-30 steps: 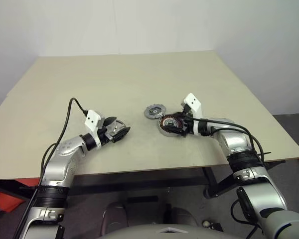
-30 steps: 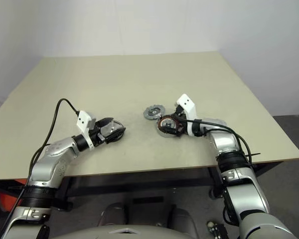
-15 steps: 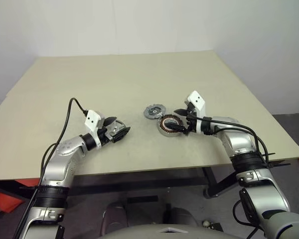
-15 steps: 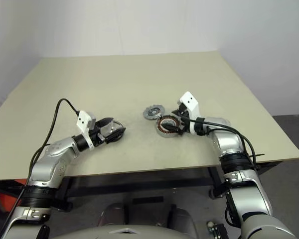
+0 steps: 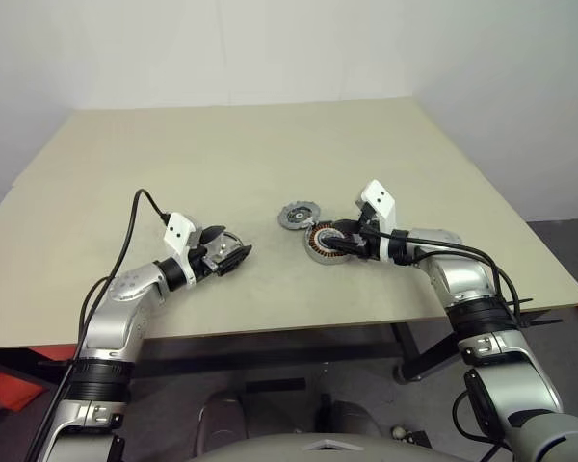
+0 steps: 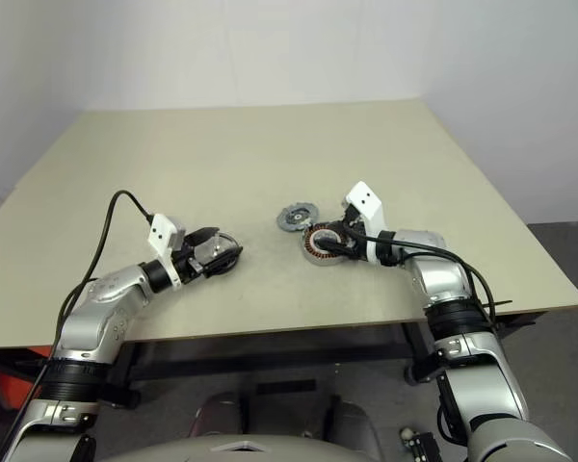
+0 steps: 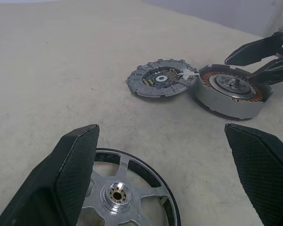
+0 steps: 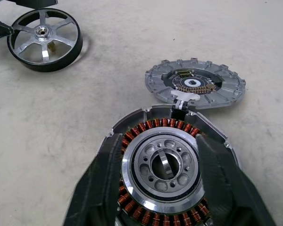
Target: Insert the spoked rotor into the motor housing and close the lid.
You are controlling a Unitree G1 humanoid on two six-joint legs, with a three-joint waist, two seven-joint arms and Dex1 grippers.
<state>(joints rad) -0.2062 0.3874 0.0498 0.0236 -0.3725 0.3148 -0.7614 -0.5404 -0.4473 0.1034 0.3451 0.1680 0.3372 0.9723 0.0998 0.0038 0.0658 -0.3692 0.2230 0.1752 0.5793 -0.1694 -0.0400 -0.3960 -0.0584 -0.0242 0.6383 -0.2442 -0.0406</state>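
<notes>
Two end effectors work low over the worktop [image 5: 270, 144], and nearest the camera, at lower left of the head views, the left end effector [image 5: 229, 252] sits spread wide with the spoked wheel [image 7: 127, 200] lying flat on the worktop between its fingers. Nothing pinches it yet; the wide stance looks like a ready position for taking the wheel by its rim once the cup is steadied.

Right of centre, the right end effector [image 6: 333, 243] reaches in from the lower right and straddles the motor cup [image 8: 162, 169]. Its black fingers [image 8: 106, 181] lie along either side of the cup's copper windings, partly drawn in towards the silver rim; whether they press it firmly I cannot tell. This hold seems meant to brace the cup so it does not slide when the wheel is dropped over the central hub.

Just beyond, at mid-frame, the dark notched lid [image 5: 298, 215] lies open and flat, joined to the cup by a small white hinge [image 8: 185, 98], kept clear of the opening.
</notes>
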